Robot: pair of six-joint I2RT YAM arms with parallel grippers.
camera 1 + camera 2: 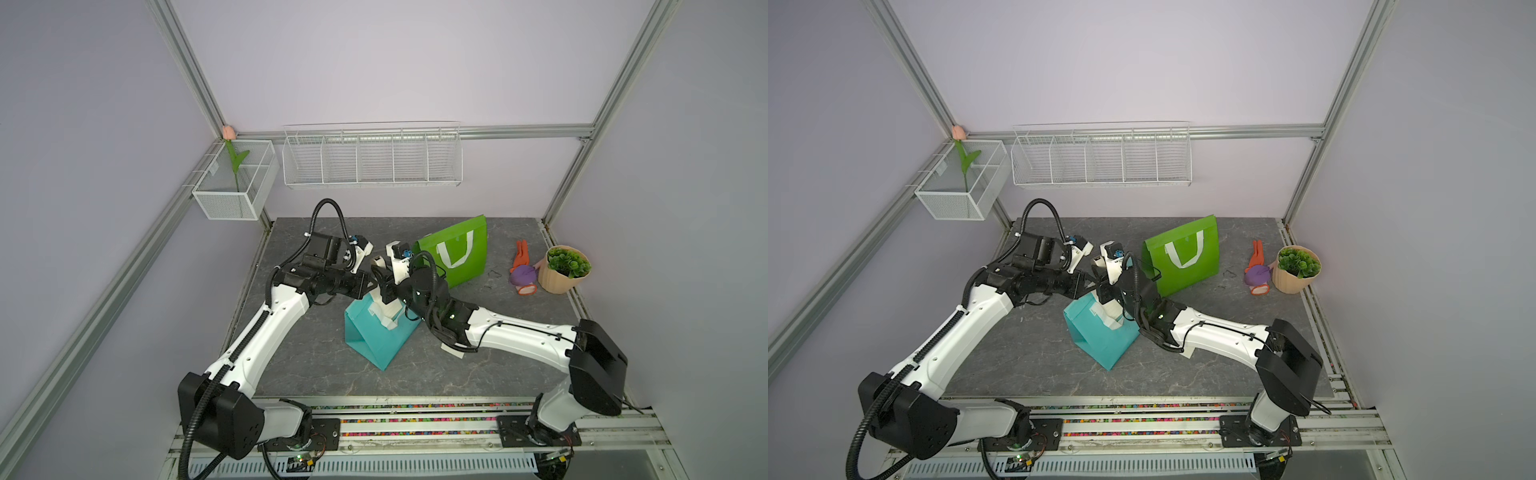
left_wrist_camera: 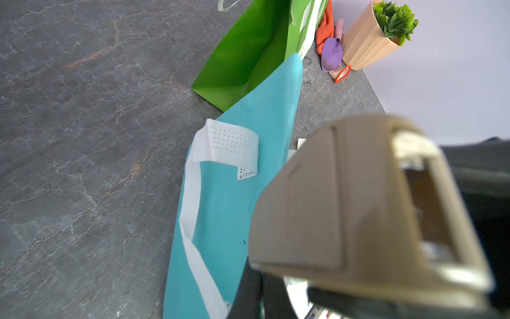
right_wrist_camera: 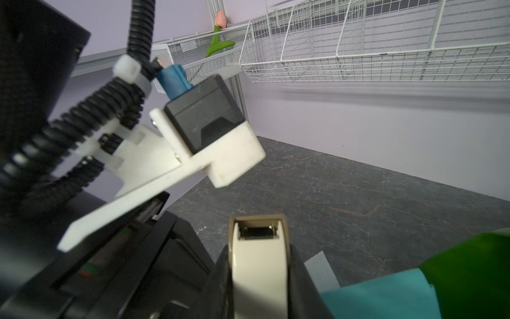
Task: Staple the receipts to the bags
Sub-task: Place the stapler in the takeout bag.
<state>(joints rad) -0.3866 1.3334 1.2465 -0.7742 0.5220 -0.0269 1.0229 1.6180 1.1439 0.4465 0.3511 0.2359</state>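
A pot (image 1: 555, 281) with a green plant stands at the surface's (image 1: 316, 374) edge; a purple item (image 1: 523, 275) and an orange item (image 1: 520, 253) (both unidentifiable) lie just beside it. Well apart from the pot hang a wire rack (image 1: 372, 160) and a basket (image 1: 226, 203) holding a tulip (image 1: 229, 133).

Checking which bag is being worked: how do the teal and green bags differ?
The teal paper tote bag sits nearer the front, with the white stapler at its top; the bright green paper tote bag stands farther back, its top free. Both have white strap handles.

One bag (image 1: 374, 345) sits midway on the surface (image 1: 311, 374), the other bag (image 1: 457, 276) behind-right of it, the plant pot (image 1: 555, 282) at the right edge
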